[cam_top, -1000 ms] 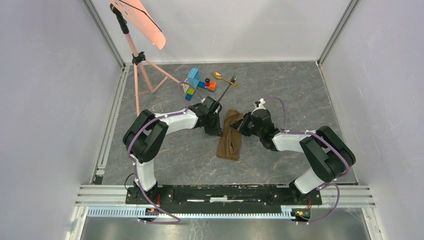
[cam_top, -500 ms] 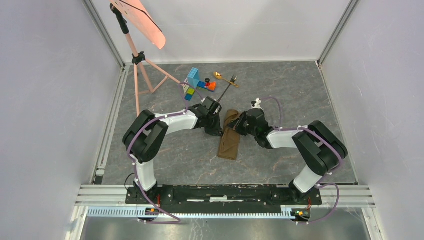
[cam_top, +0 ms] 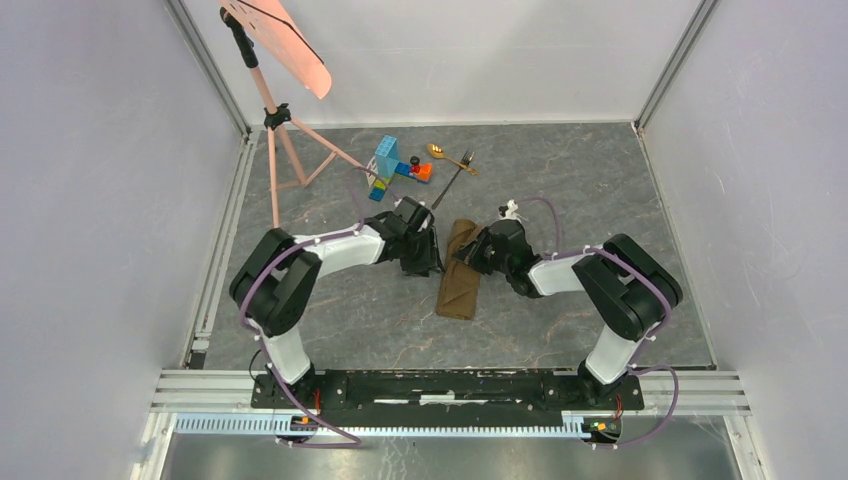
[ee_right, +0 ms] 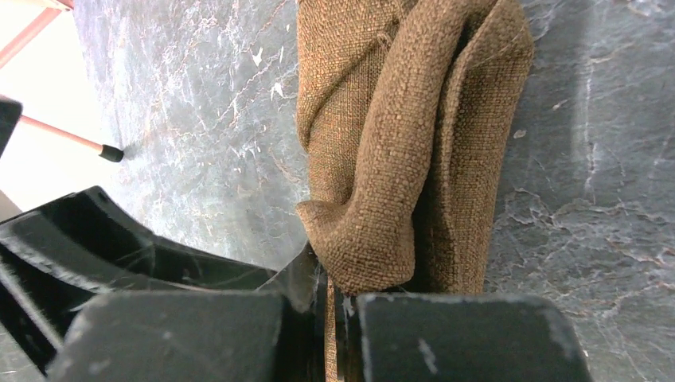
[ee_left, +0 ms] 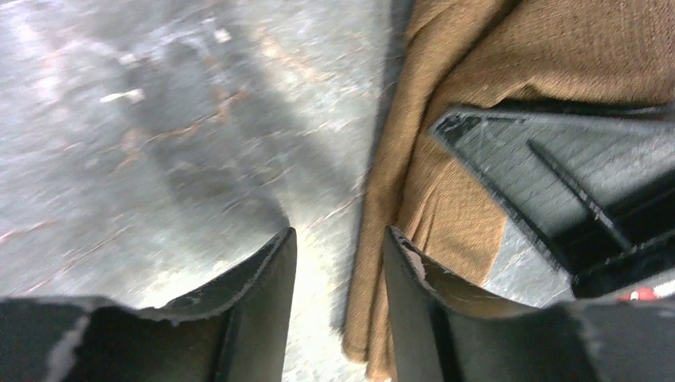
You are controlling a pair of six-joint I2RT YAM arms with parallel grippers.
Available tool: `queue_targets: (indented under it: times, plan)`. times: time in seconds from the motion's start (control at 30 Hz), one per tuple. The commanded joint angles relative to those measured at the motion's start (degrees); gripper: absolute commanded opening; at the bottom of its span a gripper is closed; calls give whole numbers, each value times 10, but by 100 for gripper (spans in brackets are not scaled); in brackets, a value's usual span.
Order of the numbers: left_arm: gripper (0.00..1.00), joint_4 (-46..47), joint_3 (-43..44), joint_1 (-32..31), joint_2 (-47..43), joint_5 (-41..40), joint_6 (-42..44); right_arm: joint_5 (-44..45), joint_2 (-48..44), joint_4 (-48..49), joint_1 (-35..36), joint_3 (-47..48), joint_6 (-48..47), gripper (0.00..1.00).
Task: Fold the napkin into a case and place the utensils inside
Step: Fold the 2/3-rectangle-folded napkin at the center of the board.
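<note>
The brown napkin lies folded in a narrow strip at the table's middle. My right gripper is shut on the napkin's upper fold, a thin layer pinched between its jaws. My left gripper is open just left of the napkin, its fingers straddling the cloth's left edge without gripping it. The gold spoon and the dark fork lie behind, near the toy blocks.
Colourful toy blocks sit at the back, left of the utensils. A pink stand with tripod legs rises at the back left. Grey walls close the table on three sides.
My right gripper has moved down a little, staying shut on the napkin's upper part. My left gripper has shifted slightly up and left beside the cloth.
</note>
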Motion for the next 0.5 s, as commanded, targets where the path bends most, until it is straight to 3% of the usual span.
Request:
queue_targets:
  times: [0.0,0.1,0.27,0.47]
  plan:
    - [56,-9,-27,24,-80,-24,38,-1,12,23,3,17,-14,0]
    - [60,17,-32,11,-100,0,47,-4,16,26,3,18,-12,0]
    - [61,25,-12,-17,-53,38,52,-15,27,30,3,29,-8,0]
    - [50,20,1,-27,6,42,50,-28,26,24,3,38,-22,4]
